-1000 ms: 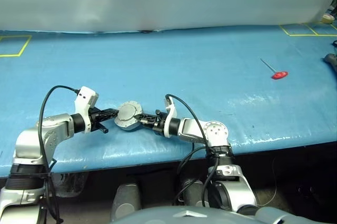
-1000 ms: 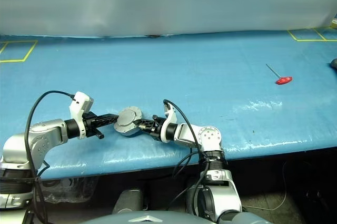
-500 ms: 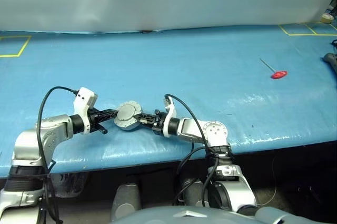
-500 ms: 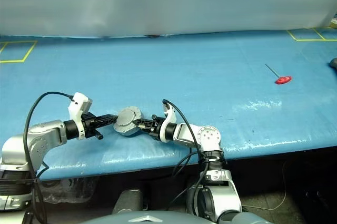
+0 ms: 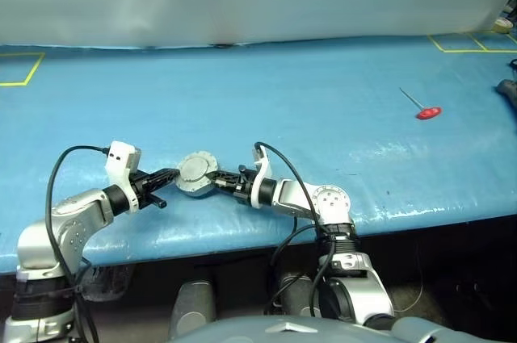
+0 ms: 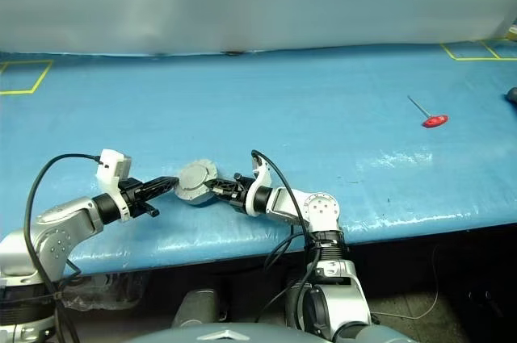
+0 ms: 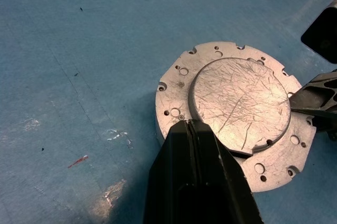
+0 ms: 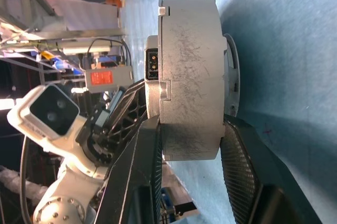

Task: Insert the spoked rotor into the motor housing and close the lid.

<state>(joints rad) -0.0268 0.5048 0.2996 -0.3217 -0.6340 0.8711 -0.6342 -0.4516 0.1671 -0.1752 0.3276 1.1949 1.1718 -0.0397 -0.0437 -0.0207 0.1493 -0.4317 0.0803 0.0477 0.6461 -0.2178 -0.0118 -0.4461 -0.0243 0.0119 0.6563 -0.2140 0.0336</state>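
A wide blue table [image 5: 307, 109] fills the scene. Near its front edge, left of centre, sits the motor housing [image 5: 196, 175], lid [image 7: 239, 99] shut on top with the plain scratched face up. From the right, the right gripper [image 5: 220, 181] pinches the housing, one finger over the top and one beneath. From the left, the left gripper [image 5: 171, 173] has its fingers [image 7: 190, 129] pressed together, tips on the lid's rim. Far off to the right lies a small red-handled tool [image 5: 422, 107].
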